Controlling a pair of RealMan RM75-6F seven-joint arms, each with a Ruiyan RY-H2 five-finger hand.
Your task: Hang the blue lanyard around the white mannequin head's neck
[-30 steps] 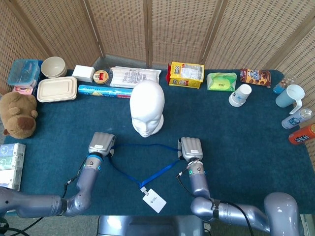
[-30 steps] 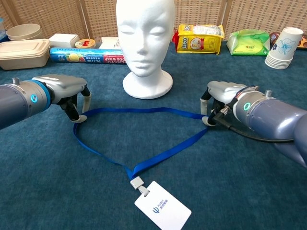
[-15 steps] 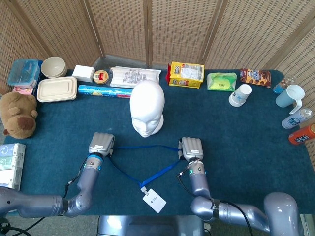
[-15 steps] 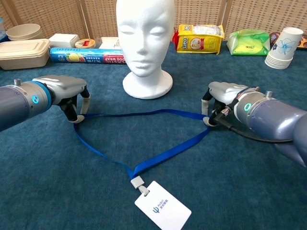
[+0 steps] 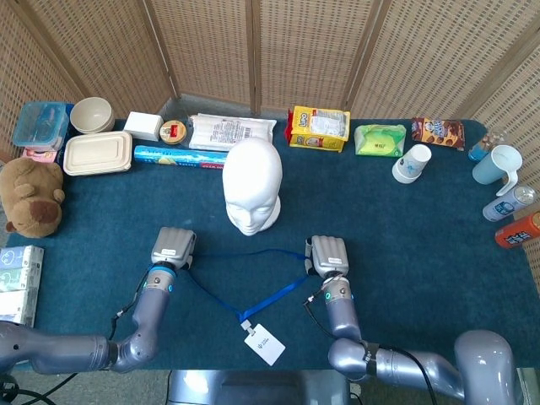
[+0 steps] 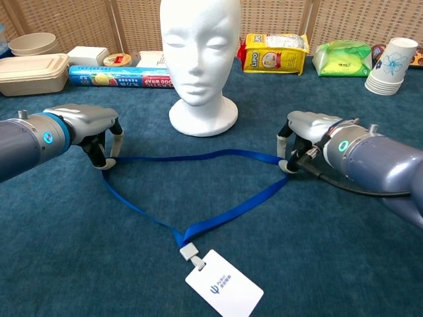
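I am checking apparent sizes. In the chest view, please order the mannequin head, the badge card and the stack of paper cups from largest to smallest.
1. mannequin head, clearly largest.
2. badge card and stack of paper cups: they look similar; the card is nearer the camera, so I leave them unranked.

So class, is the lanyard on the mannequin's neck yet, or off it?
Off. The lanyard lies spread as a loop on the table in front of the mannequin, held by the left hand and right hand.

Left robot hand (image 5: 174, 245) and right robot hand (image 5: 327, 255) hold the blue lanyard (image 5: 253, 274) stretched between them; white mannequin head (image 5: 251, 185) beyond.
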